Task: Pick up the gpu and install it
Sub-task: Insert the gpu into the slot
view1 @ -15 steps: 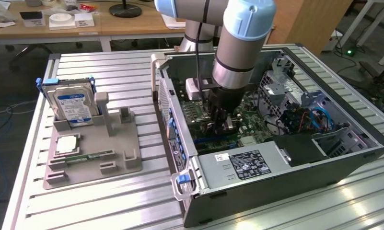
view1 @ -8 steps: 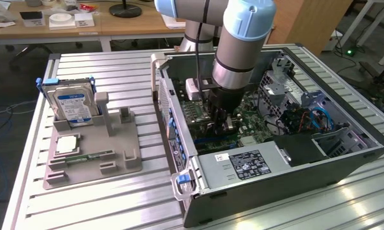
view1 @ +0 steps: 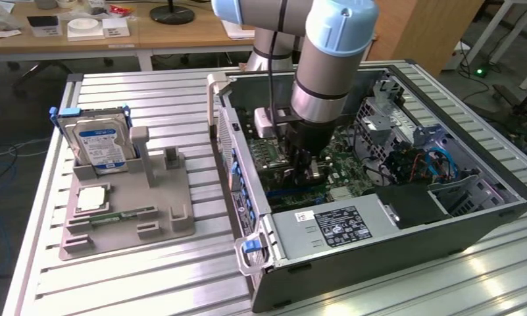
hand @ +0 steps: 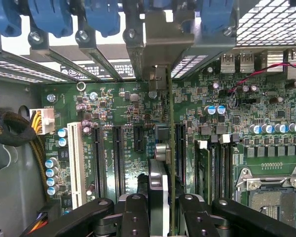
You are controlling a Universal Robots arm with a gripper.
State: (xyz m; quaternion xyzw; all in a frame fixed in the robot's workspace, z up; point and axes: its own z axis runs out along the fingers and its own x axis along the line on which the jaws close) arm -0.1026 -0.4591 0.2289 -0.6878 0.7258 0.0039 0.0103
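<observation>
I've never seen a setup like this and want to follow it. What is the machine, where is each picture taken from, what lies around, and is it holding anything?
The machine is a robot arm reaching into an open computer case on a metal table. The exterior view comes from a camera off the arm; the wrist view comes from a camera on the arm's wrist, looking past its fingers at the motherboard. The gripper is shut on the gpu, a thin card seen edge-on above the board's slots. On the exterior view's left, a grey tray holds a hard drive, a processor and a memory stick.
</observation>
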